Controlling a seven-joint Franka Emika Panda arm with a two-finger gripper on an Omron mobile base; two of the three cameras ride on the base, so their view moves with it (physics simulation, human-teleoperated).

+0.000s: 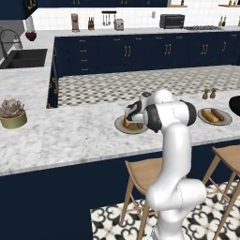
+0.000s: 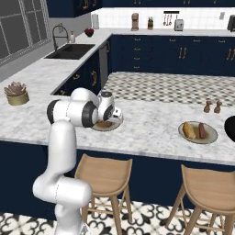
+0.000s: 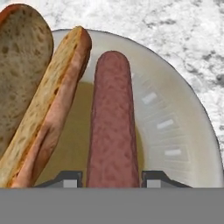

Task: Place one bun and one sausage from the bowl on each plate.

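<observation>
Gripper (image 3: 112, 177) straddles sausage (image 3: 113, 118) on plate (image 3: 183, 131).

I can't read any text, label, brand or number from here. The toaster oven (image 1: 171, 21), the toaster (image 1: 118, 24) and the dark cabinet fronts (image 1: 140, 51) all look blank to me.

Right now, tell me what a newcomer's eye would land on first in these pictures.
The white arm comes first, bent over the marble counter with its gripper low above a plate. On that plate a sausage lies between the fingertips, beside a split bun. Farther right on the counter a second plate already carries a bun and a sausage.
</observation>
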